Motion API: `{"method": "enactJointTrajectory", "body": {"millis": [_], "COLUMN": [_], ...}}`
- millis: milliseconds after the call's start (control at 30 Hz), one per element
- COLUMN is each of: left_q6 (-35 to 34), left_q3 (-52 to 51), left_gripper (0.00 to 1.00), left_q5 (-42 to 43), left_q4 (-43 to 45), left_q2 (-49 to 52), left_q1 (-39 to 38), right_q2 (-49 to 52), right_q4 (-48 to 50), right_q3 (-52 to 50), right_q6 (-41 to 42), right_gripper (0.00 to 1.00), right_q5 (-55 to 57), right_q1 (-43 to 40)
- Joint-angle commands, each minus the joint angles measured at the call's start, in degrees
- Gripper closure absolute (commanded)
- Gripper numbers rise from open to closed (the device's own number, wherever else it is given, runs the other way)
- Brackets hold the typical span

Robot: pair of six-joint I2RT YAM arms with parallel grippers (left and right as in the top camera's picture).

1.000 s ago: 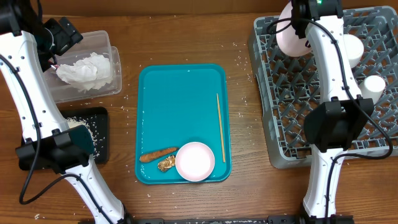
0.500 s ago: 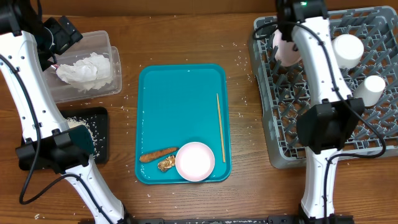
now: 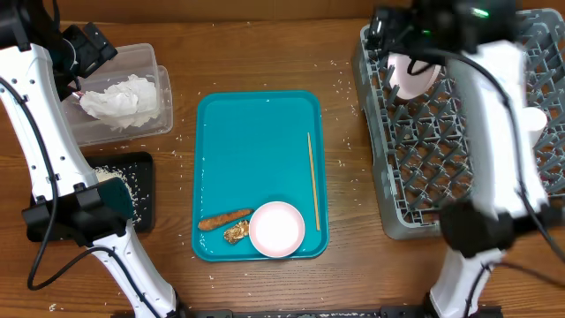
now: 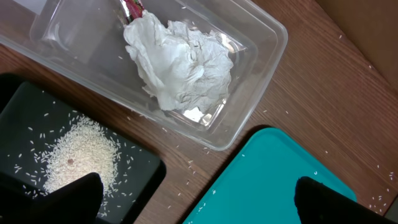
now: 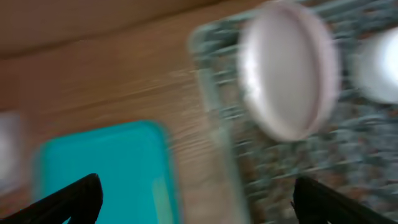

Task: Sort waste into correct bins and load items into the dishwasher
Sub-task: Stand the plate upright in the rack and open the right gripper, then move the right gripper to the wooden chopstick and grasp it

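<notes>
Both wide open, empty: left tool [image 4: 199, 205] near clear tub [image 4: 264, 59], right tool [image 5: 196, 202] near racked white dish [image 5: 289, 68]

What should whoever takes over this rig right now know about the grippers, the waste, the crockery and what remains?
Left gripper: open, empty, above the clear tub and black tray.
Right gripper: open, empty, by the dish rack.
Done: napkin in the clear tub, rice pile in the black tray, one bowl on edge in the dish rack.
Left: on the teal tray lie the carrot-like strip, golden scrap, second bowl and a thin stick. Stray grains dot the wood.
</notes>
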Motion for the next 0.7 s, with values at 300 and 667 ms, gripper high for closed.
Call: {"method": "enactJointTrajectory", "body": {"millis": [300, 667], "left_q6": [0.87, 0.90], "left_q3": [0.22, 0.22], "left_gripper": [0.00, 0.00], "left_q5": [4.81, 5.31], "left_q4": [-0.74, -0.74], "left_q2": [0.11, 0.11], "left_q1": [-0.22, -0.22], "right_q2": [-3.69, -3.32], "right_q4": [-8.02, 13.62], "right_q3": [-6.49, -36.46], "right_q6": [-6.97, 1.36], "right_gripper": [0.03, 0.15], "right_q5": [-16.39, -7.69], "right_q1": [9.77, 16.81]}}
